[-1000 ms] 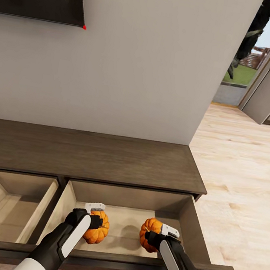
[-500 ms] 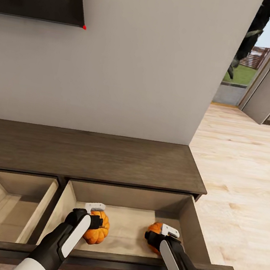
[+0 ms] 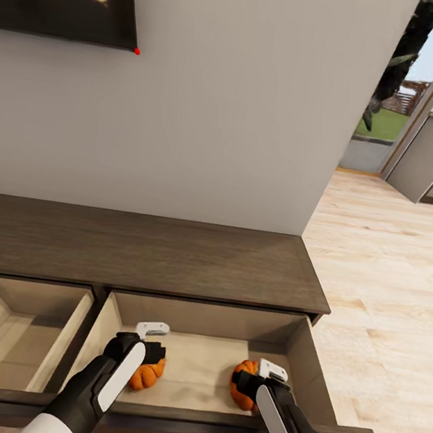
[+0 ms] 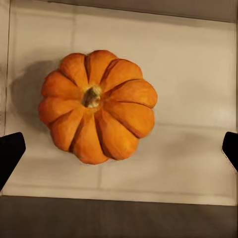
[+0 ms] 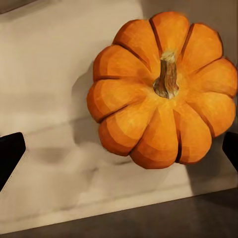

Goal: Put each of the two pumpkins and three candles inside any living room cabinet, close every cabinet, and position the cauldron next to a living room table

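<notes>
Resting on the pale beige floor of the pulled-out right-hand drawer (image 3: 305,362) of the long, low dark brown wooden cabinet (image 3: 140,249), two small round orange ribbed pumpkins are seen, one under each arm. The left-hand pumpkin (image 3: 145,372) lies just below the left gripper (image 3: 151,340); the right-hand pumpkin (image 3: 243,384) lies just beside the right gripper (image 3: 265,378), partly hidden by it in the head view.

In the left wrist view the pumpkin (image 4: 97,105) is seen from straight above, stem up, casting a shadow on the drawer floor. The two dark fingertips (image 4: 10,154) stand far out at either edge of that view, well apart from the fruit; the jaws are spread wide and nothing is held. The right wrist view shows the same: the pumpkin (image 5: 161,91), stem up, sits free on the floor, with the fingertips (image 5: 10,154) spread wide and clear of it, nothing gripped.

Step in hand, as judged: both pumpkins are released inside the cabinet, so the pumpkin part of the task appears done. A second drawer (image 3: 14,331), to the left, is also pulled out; nothing can be seen in the visible part of it.

Next move, as judged: both arms need to be lifted straight up and drawn back clear of the drawer's front rail, without the pumpkins being knocked. The three candles are yet to be fetched, both drawers are then to be pushed shut, and the cauldron is still to be set beside the table.
</notes>
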You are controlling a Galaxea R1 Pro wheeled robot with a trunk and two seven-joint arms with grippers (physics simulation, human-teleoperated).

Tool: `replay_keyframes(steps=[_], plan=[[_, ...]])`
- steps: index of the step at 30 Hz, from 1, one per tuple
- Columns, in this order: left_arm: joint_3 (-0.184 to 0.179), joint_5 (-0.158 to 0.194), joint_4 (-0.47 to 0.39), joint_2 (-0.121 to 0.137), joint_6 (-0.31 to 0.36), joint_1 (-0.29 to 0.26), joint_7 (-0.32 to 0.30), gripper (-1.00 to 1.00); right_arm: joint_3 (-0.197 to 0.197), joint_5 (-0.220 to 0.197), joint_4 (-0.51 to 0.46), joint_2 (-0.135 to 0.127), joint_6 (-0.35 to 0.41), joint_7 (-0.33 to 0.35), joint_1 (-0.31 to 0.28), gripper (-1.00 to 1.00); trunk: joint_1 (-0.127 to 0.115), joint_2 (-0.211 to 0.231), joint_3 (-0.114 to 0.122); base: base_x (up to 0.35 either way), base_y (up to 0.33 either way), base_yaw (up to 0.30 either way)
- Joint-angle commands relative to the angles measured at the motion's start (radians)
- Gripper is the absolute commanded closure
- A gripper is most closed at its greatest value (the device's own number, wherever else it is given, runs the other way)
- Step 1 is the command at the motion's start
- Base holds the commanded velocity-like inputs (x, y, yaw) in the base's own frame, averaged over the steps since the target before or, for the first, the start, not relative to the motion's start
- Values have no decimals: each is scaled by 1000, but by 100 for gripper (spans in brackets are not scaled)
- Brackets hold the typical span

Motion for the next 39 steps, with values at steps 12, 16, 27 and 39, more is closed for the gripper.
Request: replay_keyframes(steps=[12, 16, 27, 39], plan=[[3, 69, -10, 0, 5, -2, 19, -100, 3, -14, -3, -1, 6, -9, 0, -100, -6, 3, 46, -2, 0, 0], [6, 79, -19, 2, 5, -2, 19, -100, 3, -15, -4, -1, 6, -4, 0, -100, -7, 3, 61, -153, 0, 0], [7, 84, -22, 1, 5, -2, 19, -100, 3, -15, -15, -2, 6, 1, 0, -100, -12, 6, 104, -18, 0, 0], [7, 89, -21, 1, 5, -2, 18, -100, 3, -17, -23, -1, 6, 0, 0, -100, -18, 9, 150, 0, 0, 0]])
